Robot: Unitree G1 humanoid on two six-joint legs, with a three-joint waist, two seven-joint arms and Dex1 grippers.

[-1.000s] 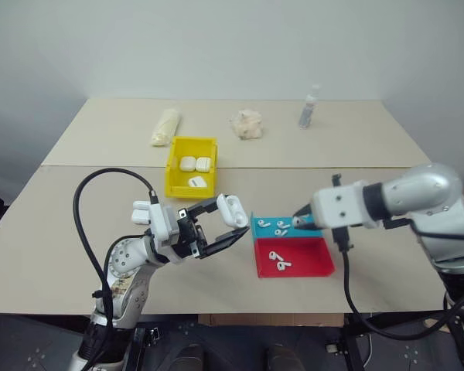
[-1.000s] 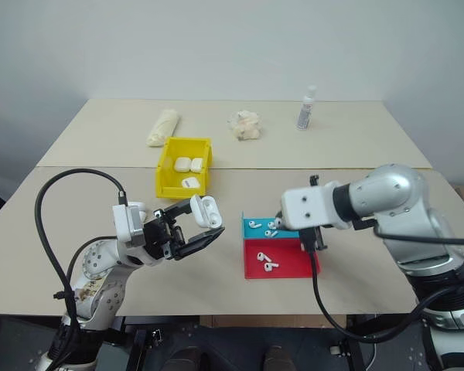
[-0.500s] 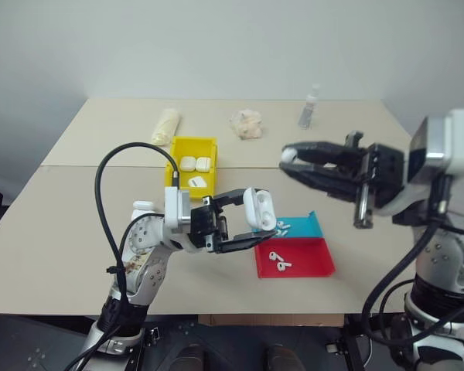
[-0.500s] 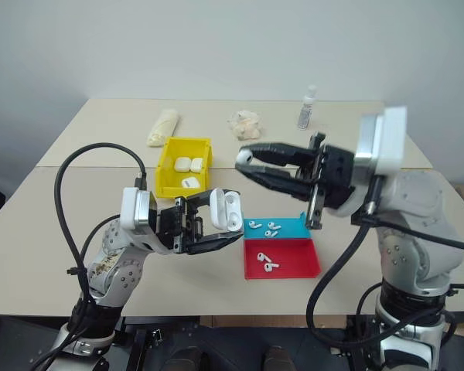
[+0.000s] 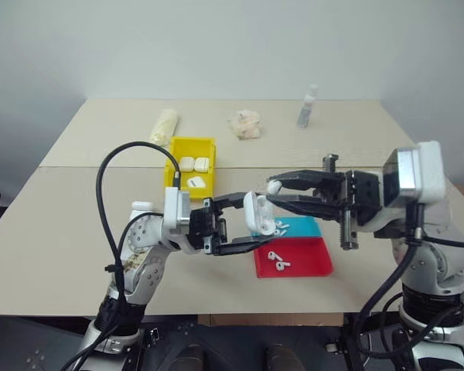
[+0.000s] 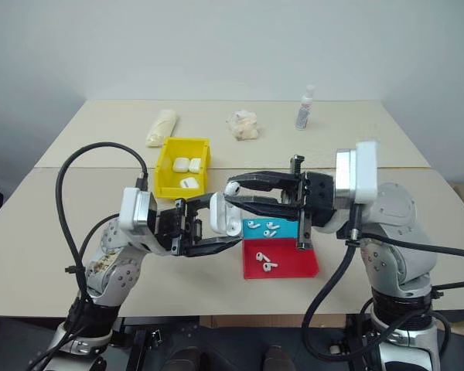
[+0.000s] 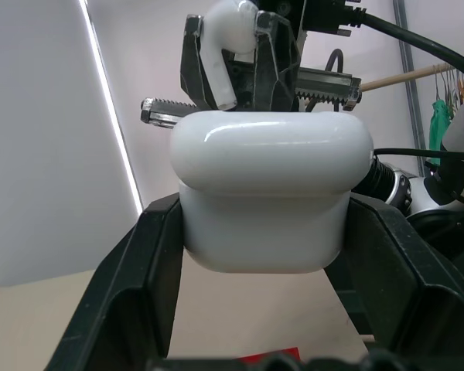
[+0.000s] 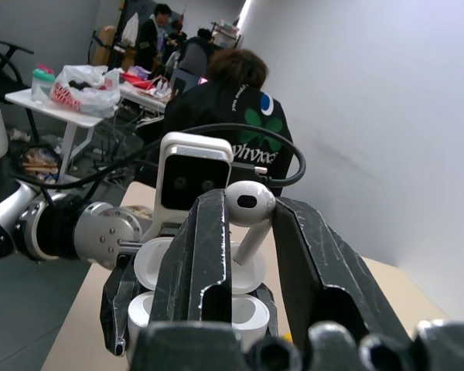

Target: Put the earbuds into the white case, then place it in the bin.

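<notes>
- Two grippers meet above the table's (image 5: 54,224) middle, fingertips facing each other.
- Left gripper (image 5: 251,226) is clamped on the white case (image 5: 258,214), lid flipped open.
- Right gripper (image 5: 272,194) pinches one earbud (image 8: 249,209) between nearly closed fingers, just above the case.
- More earbuds (image 5: 279,261) lie in the blue tray (image 5: 305,226) and red tray (image 5: 309,259).
- Behind the left gripper, the yellow bin (image 5: 175,166) holds three cases.

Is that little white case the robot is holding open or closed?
Open. The white case in the left gripper shows its lid flipped back, sockets exposed, as the right gripper brings an earbud.
</notes>
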